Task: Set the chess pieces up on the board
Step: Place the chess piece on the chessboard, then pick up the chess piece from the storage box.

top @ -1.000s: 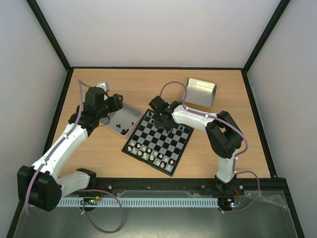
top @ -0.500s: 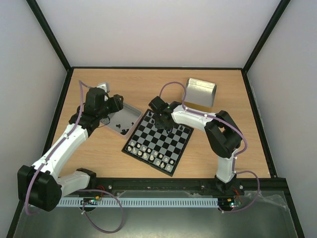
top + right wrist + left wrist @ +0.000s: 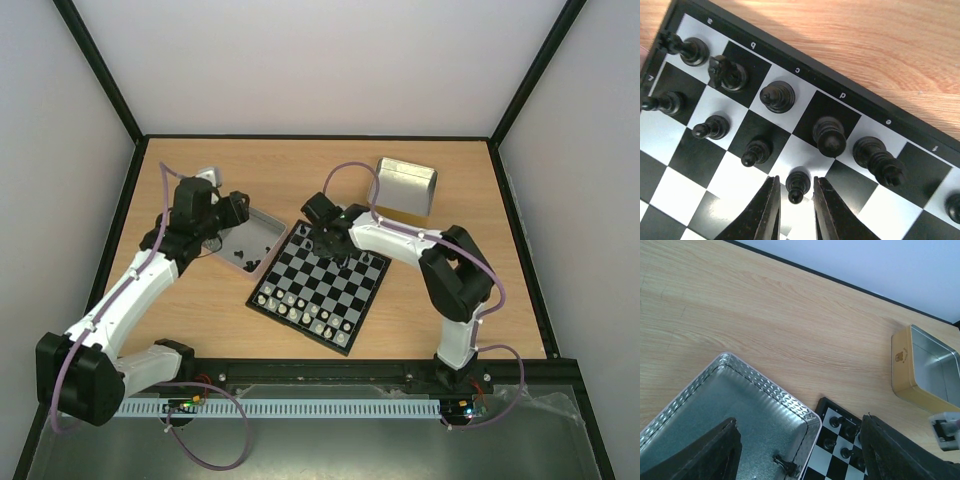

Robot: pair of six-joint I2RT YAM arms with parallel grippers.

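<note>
With the right gripper (image 3: 795, 181) slightly parted, not pinching, around a black pawn (image 3: 797, 186) standing low centre on the board (image 3: 687, 160), a crooked lift could knock it into neighbouring chess pieces (image 3: 830, 135); the left gripper (image 3: 800, 440) hangs wide, empty, over the tray (image 3: 755, 385).

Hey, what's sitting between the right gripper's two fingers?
A small black pawn stands on the black and light-grey chessboard between the fingers of the right gripper, as the right wrist view shows.
</note>
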